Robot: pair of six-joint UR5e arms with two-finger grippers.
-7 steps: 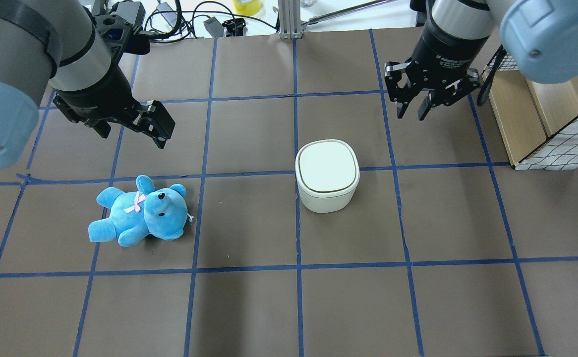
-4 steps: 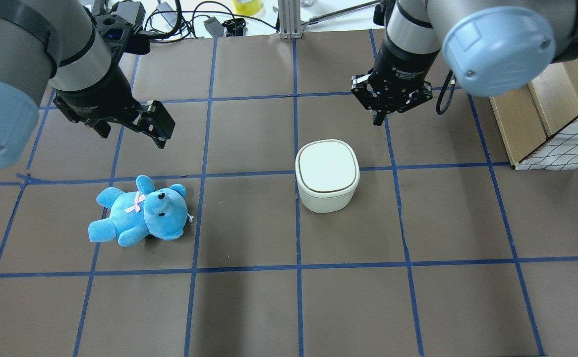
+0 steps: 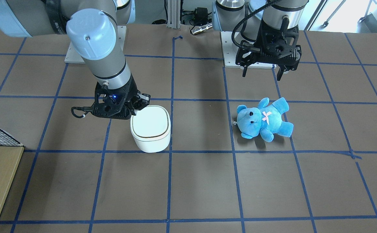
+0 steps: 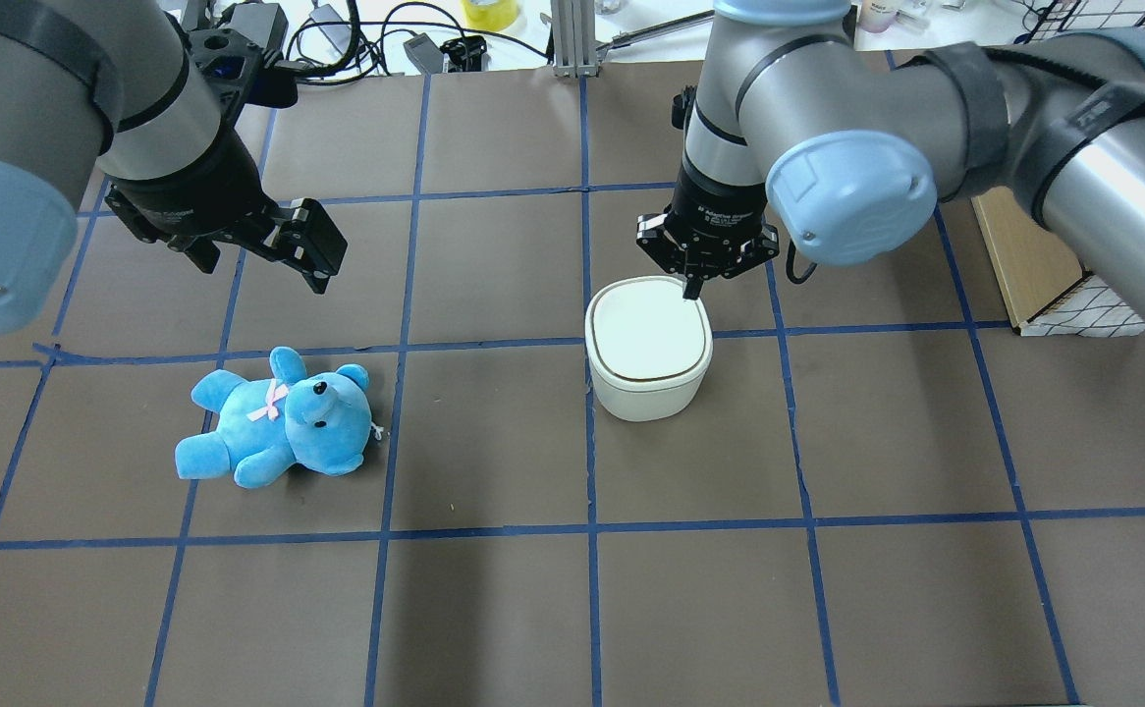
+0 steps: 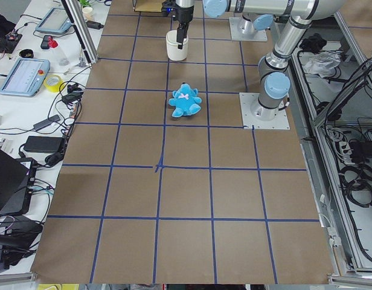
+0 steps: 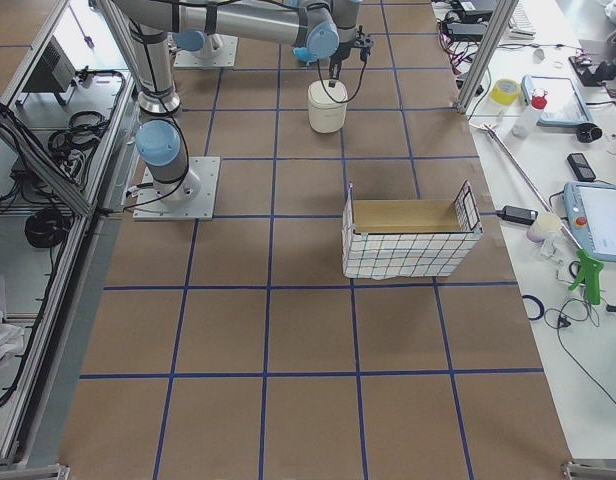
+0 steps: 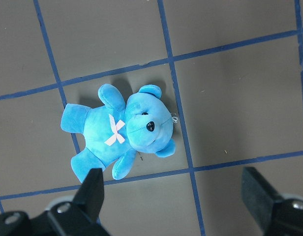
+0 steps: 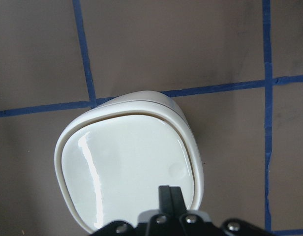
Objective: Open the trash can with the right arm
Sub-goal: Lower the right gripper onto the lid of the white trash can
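Note:
The white trash can (image 4: pixel 648 349) stands mid-table with its lid down; it also shows in the front view (image 3: pixel 150 132) and the right wrist view (image 8: pixel 127 167). My right gripper (image 4: pixel 692 287) is shut and empty, its tips pointing down at the lid's far right edge. In the front view (image 3: pixel 136 111) it hangs at the can's rim with its blue light on, and in the right wrist view (image 8: pixel 169 194) its tips sit just over the lid. I cannot tell if they touch. My left gripper (image 4: pixel 263 257) is open and empty above the blue teddy bear (image 4: pixel 278 417).
A wooden box with a wire-mesh side (image 4: pixel 1054 265) stands at the table's right edge, past the right arm. Cables and gear (image 4: pixel 356 34) lie beyond the far edge. The teddy (image 7: pixel 119 130) lies left of the can, about two grid squares away.
My right arm has swung left and down from the far right to the can's far edge. Its gripper has gone from open to shut. The left arm has not moved.

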